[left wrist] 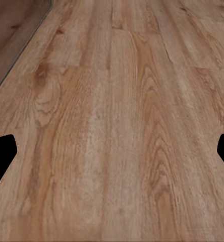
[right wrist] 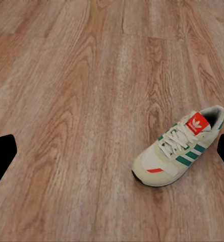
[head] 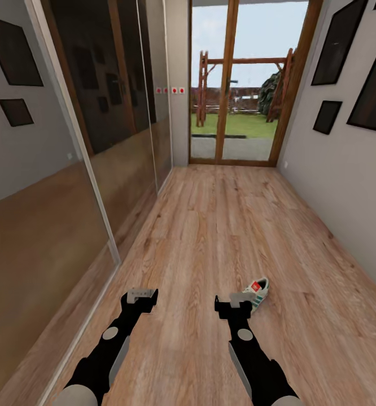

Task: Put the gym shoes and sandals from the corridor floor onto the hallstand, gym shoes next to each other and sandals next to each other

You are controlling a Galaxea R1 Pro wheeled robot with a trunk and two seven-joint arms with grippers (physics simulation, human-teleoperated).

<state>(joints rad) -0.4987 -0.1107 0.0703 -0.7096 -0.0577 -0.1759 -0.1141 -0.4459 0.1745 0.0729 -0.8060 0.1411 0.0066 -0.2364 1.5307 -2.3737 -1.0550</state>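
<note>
Where the right gripper (head: 234,305) hangs above the corridor floor (head: 222,225), one gym shoe (head: 256,292) lies just beyond it and a little to its right, apart from the fingers and resting upright on its sole on the planks. Its jaws stand spread, with nothing between them. The left gripper (head: 141,296) hovers level with it over bare planks, well apart from the shoe, its jaws likewise spread and empty. In the head view the shoe is small and partly hidden behind the right gripper, so little more than its cream upper, green stripes and red tongue label can be made out. The right wrist view gives the whole gym shoe (right wrist: 179,149): white laces, a red mark near the toe, a dark sole edge, lying slantwise to the plank lines; the dark tips of the fingers (right wrist: 1,156) sit at the two sides of that picture, with the shoe nearer one of them. The left wrist view offers wood grain and knots, plus a strip of the mirrored wardrobe (head: 69,169) base at one corner. Only the head view takes in the glass door (head: 233,84) at the corridor's end and the dark picture frames (head: 337,42) on the wall.
</note>
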